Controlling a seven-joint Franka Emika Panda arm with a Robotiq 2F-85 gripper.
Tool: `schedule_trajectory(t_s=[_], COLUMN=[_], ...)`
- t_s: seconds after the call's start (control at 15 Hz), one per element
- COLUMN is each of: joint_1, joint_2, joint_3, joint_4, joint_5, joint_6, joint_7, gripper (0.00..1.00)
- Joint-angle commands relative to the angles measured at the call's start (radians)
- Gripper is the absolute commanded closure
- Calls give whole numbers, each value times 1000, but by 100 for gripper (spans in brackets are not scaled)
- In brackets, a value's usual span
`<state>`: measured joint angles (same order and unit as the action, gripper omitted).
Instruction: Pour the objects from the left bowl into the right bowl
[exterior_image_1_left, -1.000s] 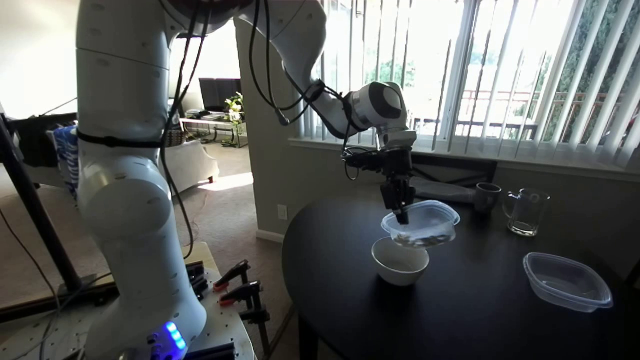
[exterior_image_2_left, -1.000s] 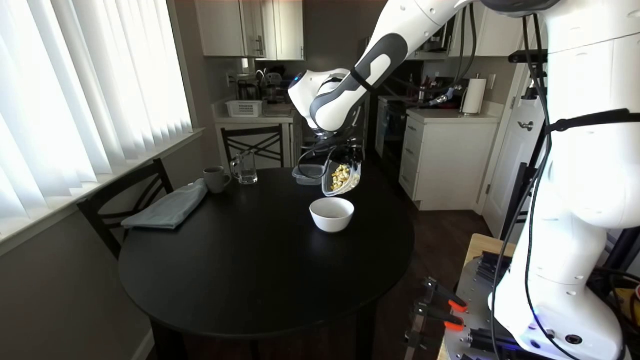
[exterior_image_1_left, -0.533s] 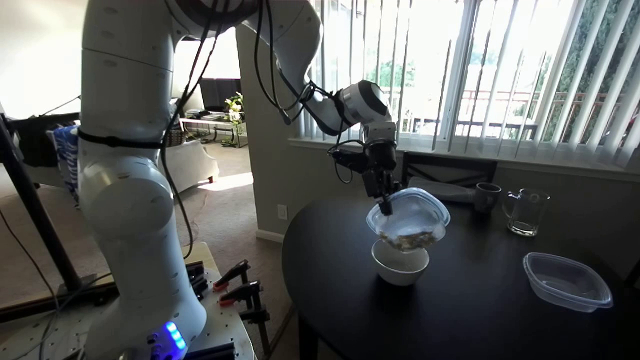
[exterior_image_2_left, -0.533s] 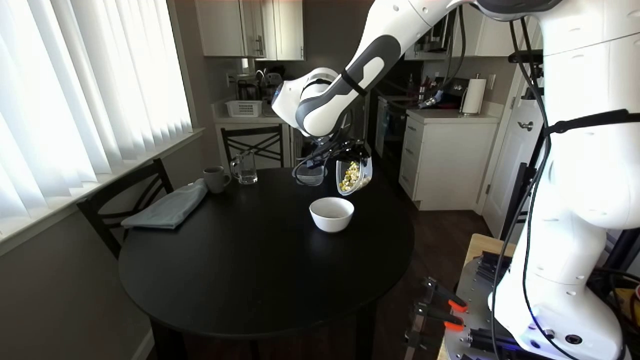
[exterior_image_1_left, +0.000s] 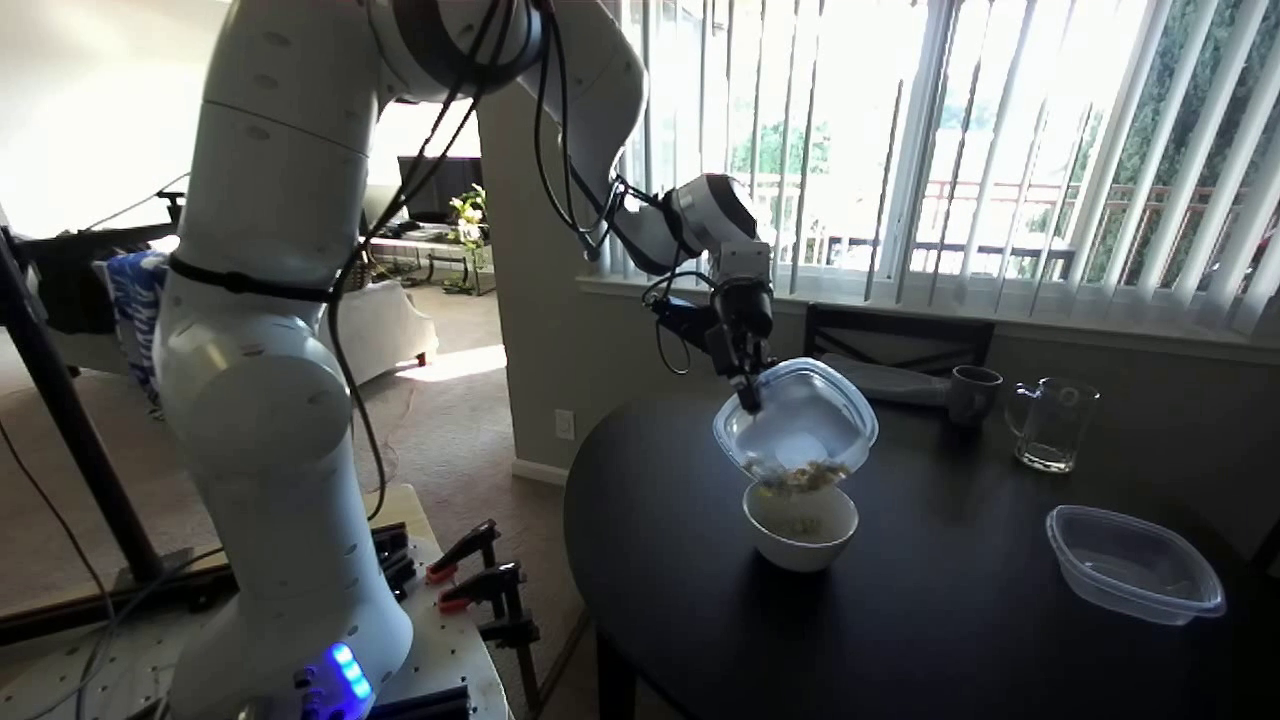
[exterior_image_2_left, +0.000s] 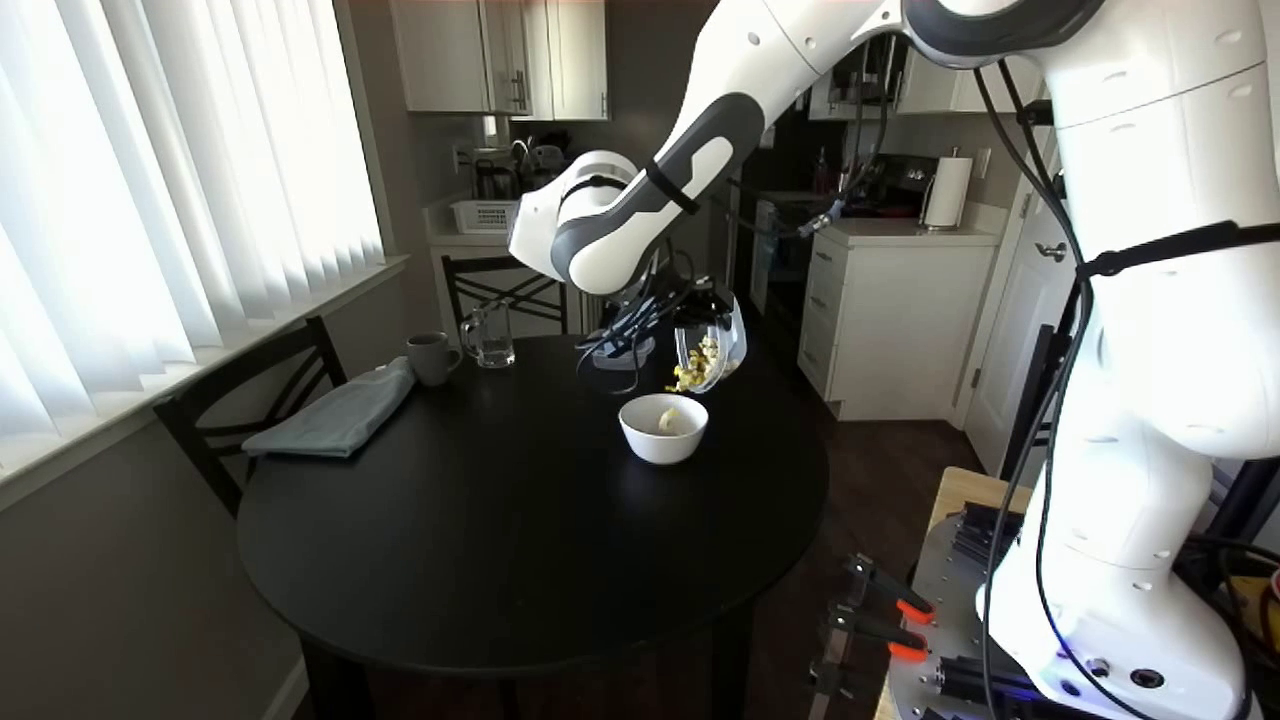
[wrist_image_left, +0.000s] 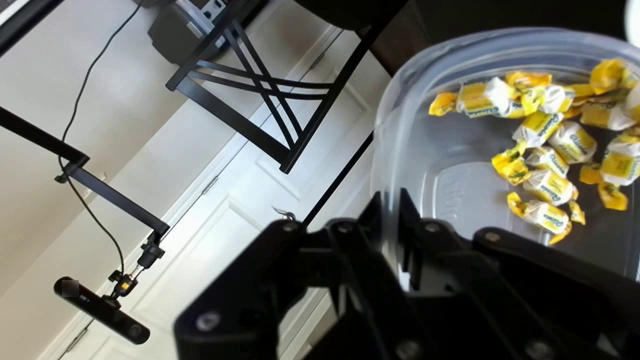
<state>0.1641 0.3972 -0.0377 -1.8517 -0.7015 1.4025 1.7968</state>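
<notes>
The left bowl is a translucent bowl (exterior_image_1_left: 795, 415), held tilted on its side above the right bowl; it also shows in an exterior view (exterior_image_2_left: 737, 335) and the wrist view (wrist_image_left: 467, 195). The objects are yellow and white wrapped candies (wrist_image_left: 547, 145), gathered at its lowered lip (exterior_image_2_left: 700, 362); some spill over it (exterior_image_1_left: 805, 476). The right bowl (exterior_image_1_left: 800, 552) is white and stands upright on the dark table (exterior_image_2_left: 663, 442), with some candies inside. My gripper (wrist_image_left: 391, 197) is shut on the translucent bowl's rim, one finger on each side of the wall (exterior_image_1_left: 750, 398).
A wider clear container (exterior_image_1_left: 1135, 575) stands on the table (exterior_image_1_left: 700, 600). A glass mug (exterior_image_1_left: 1055, 430), a grey mug (exterior_image_1_left: 972, 398) and a folded cloth (exterior_image_2_left: 335, 412) stand or lie near the window side. Chairs (exterior_image_2_left: 290, 380) surround the table.
The translucent bowl has tilted further, its mouth turning down toward the white bowl. The candies have slid to its lip and some have dropped into the white bowl, which was empty before.
</notes>
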Motion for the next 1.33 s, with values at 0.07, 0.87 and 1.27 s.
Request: schedule_trajectory(t_s=[0.07, 0.87, 1.27], joint_1=[1, -37, -49], joint_2=[77, 168, 158], joint_3=[10, -20, -19], joint_4=[76, 150, 164], joint_5=[-33, -26, -19], joint_6=[-79, -76, -20], joint_7=[-1, -16, -10], gripper=[99, 99, 99])
